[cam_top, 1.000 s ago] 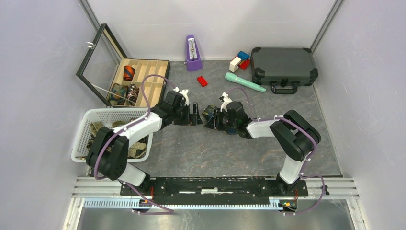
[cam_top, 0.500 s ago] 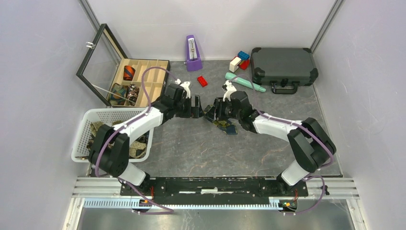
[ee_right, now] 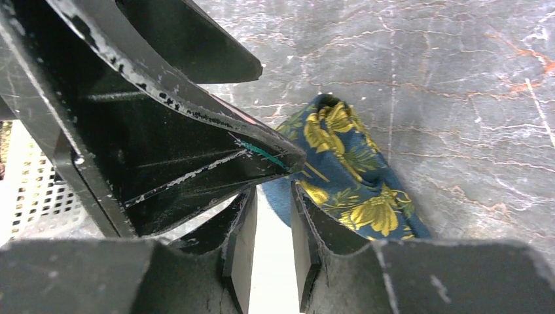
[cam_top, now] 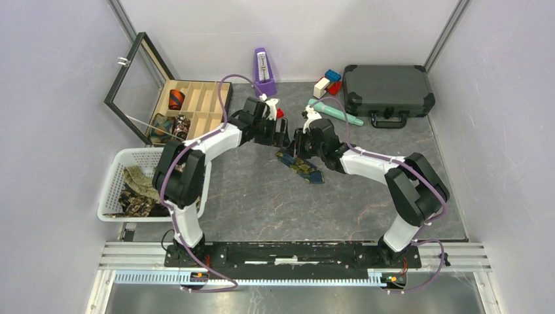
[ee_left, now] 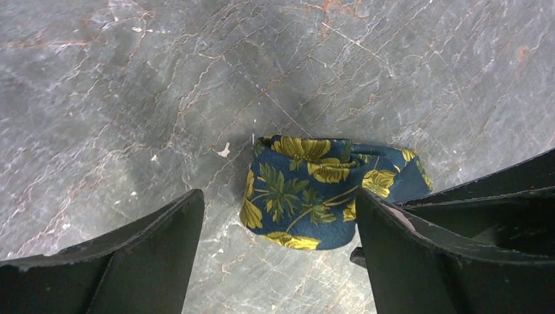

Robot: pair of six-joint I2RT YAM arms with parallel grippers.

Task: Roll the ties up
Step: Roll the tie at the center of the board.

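A navy tie [ee_left: 307, 190] with yellow flowers lies on the grey worktop [cam_top: 262, 203], around the middle and toward the far edge, with one end folded over on itself. The left gripper [ee_left: 276, 196] hangs over that folded end, its jaws spread wide with one finger on each side. The right gripper [ee_right: 269, 196] meets it from the opposite side, jaws close together with a narrow gap at the tie's edge; whether they pinch the fabric I cannot tell. More ties [cam_top: 134, 186] fill the white basket [cam_top: 150, 152] at the left edge.
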